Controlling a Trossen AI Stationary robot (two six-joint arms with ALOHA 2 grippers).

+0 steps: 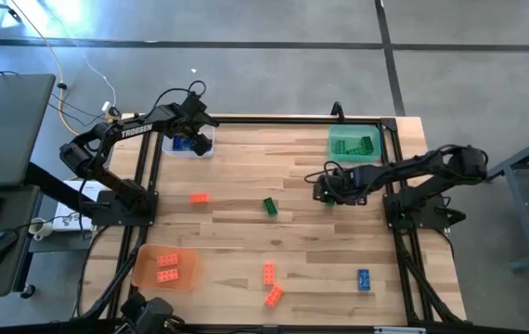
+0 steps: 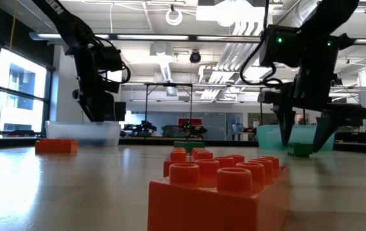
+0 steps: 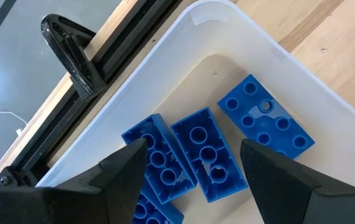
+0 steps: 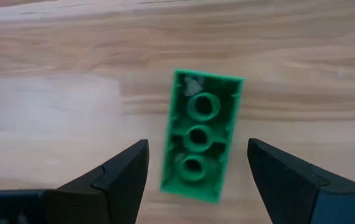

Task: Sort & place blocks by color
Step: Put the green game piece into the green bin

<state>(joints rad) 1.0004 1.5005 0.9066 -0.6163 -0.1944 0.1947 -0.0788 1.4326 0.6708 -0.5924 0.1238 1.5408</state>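
My right gripper [image 4: 196, 165] is open and points down over a green block [image 4: 199, 134]. The block lies on the table with its hollow underside up, and the fingers stand on either side of it without touching; the low view shows that block [image 2: 300, 150] on the wood between them. My left gripper [image 3: 193, 168] is open above the clear tray [image 1: 174, 148], in which several blue blocks [image 3: 199, 152] lie. Another green block [image 1: 270, 206] lies mid-table. Loose orange blocks [image 1: 199, 198] [image 1: 269, 272] [image 1: 273, 296] and a blue block [image 1: 364, 278] lie on the table.
The green tray [image 1: 376, 133] with green blocks sits at the far right, just beyond my right gripper [image 1: 328, 190]. The orange tray [image 1: 144, 269] with orange blocks sits near left. A black frame rail runs around the table. A laptop and cables lie off the left edge.
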